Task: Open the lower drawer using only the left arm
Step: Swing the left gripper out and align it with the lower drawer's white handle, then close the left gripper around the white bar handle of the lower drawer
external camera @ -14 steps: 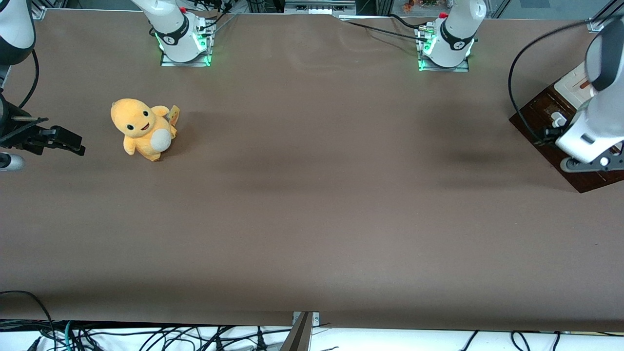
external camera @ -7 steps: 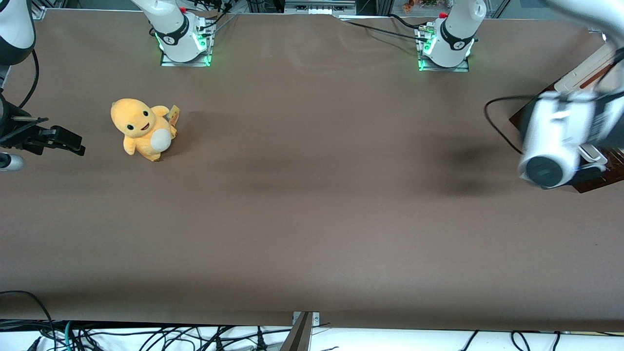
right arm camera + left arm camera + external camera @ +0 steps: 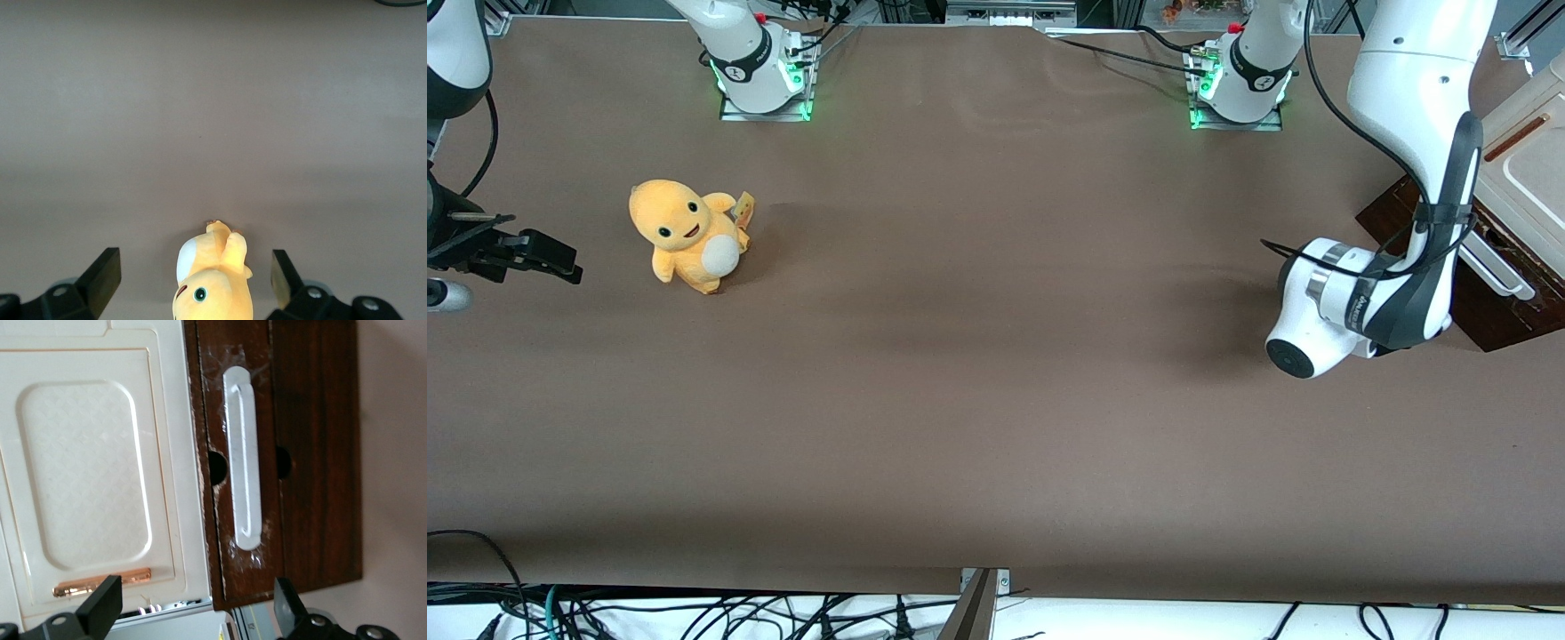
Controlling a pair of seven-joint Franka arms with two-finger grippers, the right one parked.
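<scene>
My gripper [image 3: 195,603] is wide open and holding nothing. In the left wrist view both fingers [image 3: 100,610] are spread well apart with only air between them.

The gripper faces the cabinet front and touches nothing. It is not visible in the front view, where the left arm [image 3: 1405,133] covers it. The arm comes down from above at the working arm's end of the table [image 3: 996,400], and its wrist section hangs well above the cloth, beside the cabinet.

The lower drawer [image 3: 261,413] has a dark brown wood-grain front and sits directly beside the cream panel [image 3: 87,473]. It is at the working arm's end of the table. In the front view only a brown patch of it and its white handle show past my forearm.

The long white bar handle [image 3: 241,457] runs lengthwise down the drawer front. It lies between my fingers' lines but well clear of them, with no contact. In the front view the handle [image 3: 1494,267] pokes out just beside the arm's elbow cable.

There are two dark round notches, one on each side of the handle at mid-length. I can't tell from these views whether the drawer is pulled out at all.

The cream panel has a raised rounded rectangle and a copper-brown slot [image 3: 100,582] near one end. The slot is closer to my finger than the handle is.

An orange plush toy [image 3: 685,233] sits upright on the cloth toward the parked arm's end, well apart from the cabinet.
</scene>
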